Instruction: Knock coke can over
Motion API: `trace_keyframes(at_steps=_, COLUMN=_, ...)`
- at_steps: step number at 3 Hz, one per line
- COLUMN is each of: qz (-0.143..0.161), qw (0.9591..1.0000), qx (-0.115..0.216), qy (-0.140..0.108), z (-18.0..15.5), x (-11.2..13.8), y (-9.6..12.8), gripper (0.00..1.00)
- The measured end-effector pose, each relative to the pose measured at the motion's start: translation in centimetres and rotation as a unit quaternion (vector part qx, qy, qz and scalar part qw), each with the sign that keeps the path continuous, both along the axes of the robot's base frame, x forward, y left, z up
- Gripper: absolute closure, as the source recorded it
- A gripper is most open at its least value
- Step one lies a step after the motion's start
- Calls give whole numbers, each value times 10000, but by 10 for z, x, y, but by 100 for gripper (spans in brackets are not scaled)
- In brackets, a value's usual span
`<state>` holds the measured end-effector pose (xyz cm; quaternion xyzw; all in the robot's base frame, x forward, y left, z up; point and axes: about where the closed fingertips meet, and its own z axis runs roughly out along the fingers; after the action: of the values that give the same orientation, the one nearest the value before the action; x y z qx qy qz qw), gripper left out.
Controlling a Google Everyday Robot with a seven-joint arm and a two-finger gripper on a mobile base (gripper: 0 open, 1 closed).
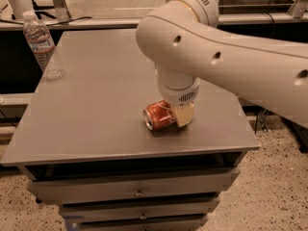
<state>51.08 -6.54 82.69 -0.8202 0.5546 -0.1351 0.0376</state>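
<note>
Against end effector [181, 115]: red coke can [156, 117] sideways (silver top left)

coke can [155, 118] lying sideways on table [96, 105]; gripper [182, 115] against it

I can read nothing: neither on the coke can [156, 117] beside my end effector [182, 115] on the tabletop [96, 109], nor on the bottle [42, 44].
</note>
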Motion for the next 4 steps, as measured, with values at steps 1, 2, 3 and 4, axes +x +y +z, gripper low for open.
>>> trace_keyframes(at_steps=1, qz=91, qw=9995, qx=-280, qy=-137, z=2, x=6, y=-8, gripper=57)
trace_keyframes(at_steps=2, qz=172, qw=9985, qx=-461, qy=-224, z=4, x=9, y=-14, gripper=34)
trace_keyframes(at_steps=3, qz=236, qw=9981, qx=-510, qy=-254, z=7, x=10, y=-17, gripper=11)
trace_keyframes(at_steps=4, qz=302, qw=9981, qx=-484, qy=-252, z=11, x=7, y=-17, gripper=0)
